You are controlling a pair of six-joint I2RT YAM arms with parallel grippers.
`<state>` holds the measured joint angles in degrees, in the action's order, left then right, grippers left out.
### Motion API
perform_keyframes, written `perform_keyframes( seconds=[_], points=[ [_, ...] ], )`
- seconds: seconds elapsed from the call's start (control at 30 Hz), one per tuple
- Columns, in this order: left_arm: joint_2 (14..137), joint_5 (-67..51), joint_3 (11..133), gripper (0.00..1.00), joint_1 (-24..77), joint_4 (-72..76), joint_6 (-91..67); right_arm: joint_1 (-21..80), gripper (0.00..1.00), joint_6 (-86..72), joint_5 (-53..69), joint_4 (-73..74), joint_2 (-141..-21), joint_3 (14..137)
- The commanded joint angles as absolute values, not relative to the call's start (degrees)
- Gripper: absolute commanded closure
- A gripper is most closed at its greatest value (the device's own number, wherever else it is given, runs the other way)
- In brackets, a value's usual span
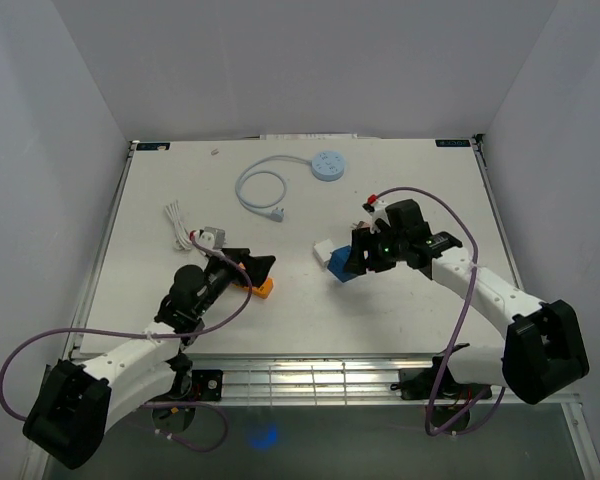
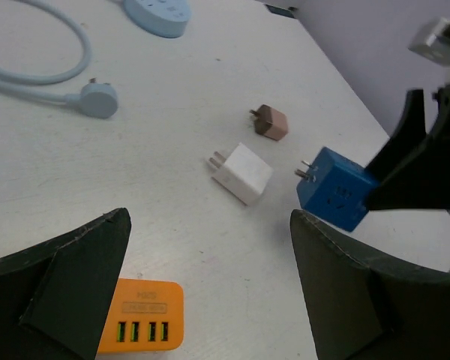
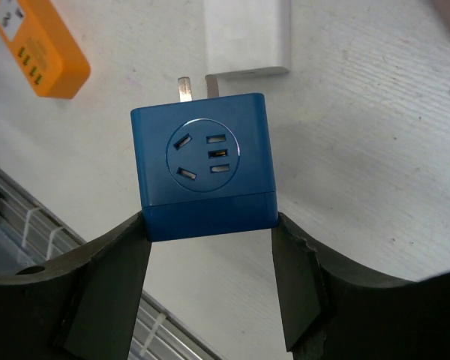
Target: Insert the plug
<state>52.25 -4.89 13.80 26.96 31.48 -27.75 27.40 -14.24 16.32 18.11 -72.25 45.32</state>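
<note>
A blue cube plug [image 3: 202,161], with a socket face and two metal prongs at its far end, is gripped at its lower sides by my right gripper [image 3: 208,222], well above the table. From the top view this blue cube plug [image 1: 340,264] sits at centre right, with the right gripper [image 1: 356,258] shut on it. My left gripper [image 2: 210,217] stands wide open with nothing between its fingers. An orange USB charger [image 2: 139,315] lies beside its left finger. The same orange charger [image 1: 264,288] and the left gripper [image 1: 257,268] show left of centre in the top view.
A white adapter [image 2: 242,172] lies next to the blue cube, and a brown adapter [image 2: 270,122] lies beyond it. A round light-blue power strip [image 1: 328,165] with a looped cable and plug [image 1: 277,211] is at the back. A white cable bundle [image 1: 177,222] lies at the left.
</note>
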Motion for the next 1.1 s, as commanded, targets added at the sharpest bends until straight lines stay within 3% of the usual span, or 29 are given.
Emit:
perform_keyframes(
  seconds=[0.0,0.23,0.6,1.07],
  points=[
    [50.4,-12.1,6.8,0.02,30.2,51.2,-20.4,27.3,0.73,-12.1,22.8,26.1,-72.7,56.5],
    [62.2,-19.4,4.7,0.02,34.4,73.8,-3.6,27.3,0.77,-11.8,25.3,38.8,-79.6,70.5],
    [74.5,-27.0,20.8,0.02,38.6,62.9,28.4,27.8,0.82,-10.0,26.3,49.0,-86.9,81.6],
    [77.3,-46.1,31.1,0.02,39.4,41.9,37.1,29.3,0.83,-9.1,24.0,54.3,-89.1,85.2]
  ],
)
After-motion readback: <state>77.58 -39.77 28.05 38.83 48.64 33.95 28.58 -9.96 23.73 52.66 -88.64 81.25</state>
